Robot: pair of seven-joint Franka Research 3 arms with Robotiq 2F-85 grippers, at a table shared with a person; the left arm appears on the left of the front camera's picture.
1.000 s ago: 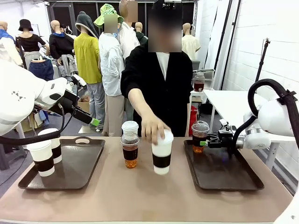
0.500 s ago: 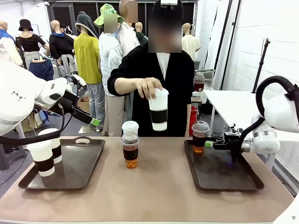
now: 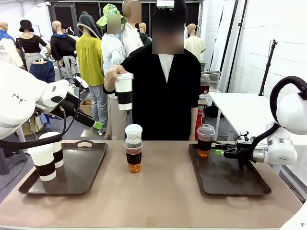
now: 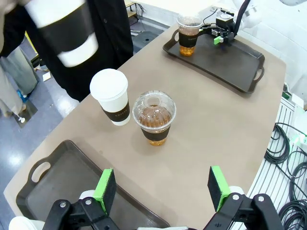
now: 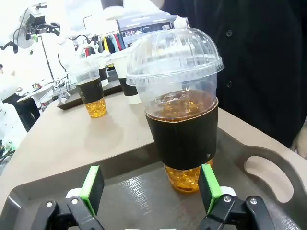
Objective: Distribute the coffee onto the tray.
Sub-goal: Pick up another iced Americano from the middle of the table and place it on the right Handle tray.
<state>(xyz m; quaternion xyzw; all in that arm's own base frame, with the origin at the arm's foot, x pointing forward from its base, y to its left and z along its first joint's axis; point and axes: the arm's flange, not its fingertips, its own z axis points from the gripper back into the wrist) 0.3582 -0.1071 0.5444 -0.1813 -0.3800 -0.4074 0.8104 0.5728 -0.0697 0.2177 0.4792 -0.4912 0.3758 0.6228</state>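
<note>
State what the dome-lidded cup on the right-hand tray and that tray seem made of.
Clear dome-lidded cup of brown liquid: glossy see-through plastic, likely; the drink shows through, and a matte dark sleeve, probably paper, wraps it. Dark brown rectangular tray: probably moulded plastic, with sheen and a faint grain.

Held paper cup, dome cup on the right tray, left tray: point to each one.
Held paper cup [image 3: 124, 97]: front view, on its brown sleeve.
Dome cup [image 5: 182, 136]: right wrist view, on its dark sleeve.
Left tray [image 3: 81, 168]: front view, on its bare floor.
</note>
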